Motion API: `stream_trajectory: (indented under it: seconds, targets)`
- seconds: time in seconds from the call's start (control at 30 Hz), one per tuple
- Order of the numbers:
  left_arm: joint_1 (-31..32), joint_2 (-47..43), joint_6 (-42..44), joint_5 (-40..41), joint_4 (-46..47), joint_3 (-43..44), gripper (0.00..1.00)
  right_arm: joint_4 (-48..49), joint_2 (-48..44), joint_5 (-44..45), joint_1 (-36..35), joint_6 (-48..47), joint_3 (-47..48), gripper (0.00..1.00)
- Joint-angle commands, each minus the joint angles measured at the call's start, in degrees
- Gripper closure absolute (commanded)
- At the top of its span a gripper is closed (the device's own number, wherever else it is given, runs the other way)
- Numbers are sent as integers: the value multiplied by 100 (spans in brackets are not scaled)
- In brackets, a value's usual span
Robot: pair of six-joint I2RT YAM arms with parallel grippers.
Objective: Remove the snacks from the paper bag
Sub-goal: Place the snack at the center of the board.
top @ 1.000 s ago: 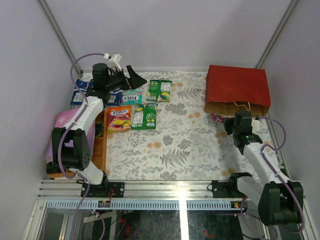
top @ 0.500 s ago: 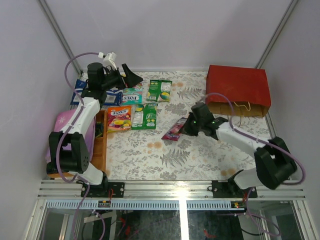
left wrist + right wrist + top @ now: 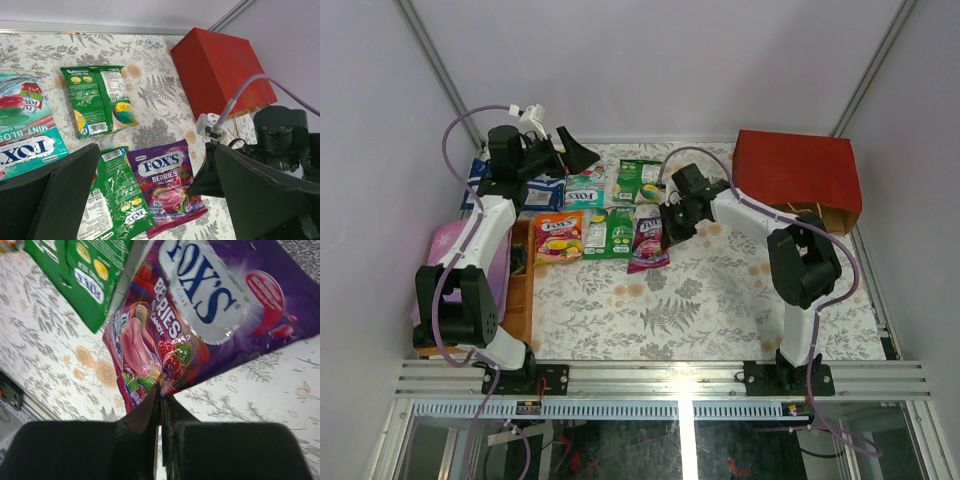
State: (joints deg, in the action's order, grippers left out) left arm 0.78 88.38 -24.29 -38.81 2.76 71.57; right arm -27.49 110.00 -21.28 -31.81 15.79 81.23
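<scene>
The red paper bag lies at the back right, its mouth facing the near side; it also shows in the left wrist view. My right gripper is shut on the right edge of a purple FOX'S packet, which lies low on the table beside a green packet. The right wrist view shows the fingertips pinching the purple packet. Orange, teal and green packets lie nearby. My left gripper is open and empty above them, with the purple packet off to its right, toward the near edge.
Blue-and-white packs lie at the back left. A pink folded cloth and an orange-brown wooden tray sit along the left edge. Metal rails run along the table's near edge.
My right arm has swung from the bag's mouth leftward across the table, carrying the purple packet to the row of packets. My left gripper has shifted slightly back and left.
</scene>
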Motion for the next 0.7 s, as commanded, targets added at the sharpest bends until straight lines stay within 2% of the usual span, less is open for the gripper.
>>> stream_trajectory:
  seconds: [0.0,0.2,0.33,0.37,0.47,0.53,0.6,0.67]
  targets:
    - [-79,-58,65,-162,121,-55,0,-847,97,-606,373,-1042,392,100]
    - [-102,110,-32,-287,230,-21,0,-663,235,-966,881,-1056,484,100]
    - [-102,165,-3,-257,222,-11,0,-117,383,-1070,931,-520,518,100]
    - [-107,178,25,-226,191,-1,0,113,341,-1040,931,-332,432,96]
    - [-121,202,92,-120,94,47,0,580,80,-605,931,-10,153,59]
    - [-118,205,94,-124,80,56,0,648,-132,-184,932,20,8,39]
    - [-128,206,101,-119,77,50,0,755,-459,299,933,41,-231,27]
    - [-126,213,112,-106,65,41,0,899,-871,842,932,91,-521,21]
